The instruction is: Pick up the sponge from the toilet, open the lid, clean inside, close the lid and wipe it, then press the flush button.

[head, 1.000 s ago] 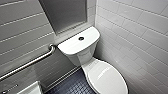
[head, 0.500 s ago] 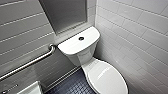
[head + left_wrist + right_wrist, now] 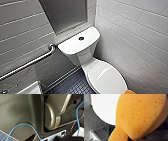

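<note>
Right wrist view is showing the sponge (image 3: 139,115) looming by the front edge of the toilet (image 3: 82,56), above its shut lid (image 3: 106,77). The right gripper is clamping the sponge; I cannot tell whether the left gripper is clamping anything. A loose hold risks the sponge sliding off that glossy lid. The lid is hiding the bowl's contents.
</note>
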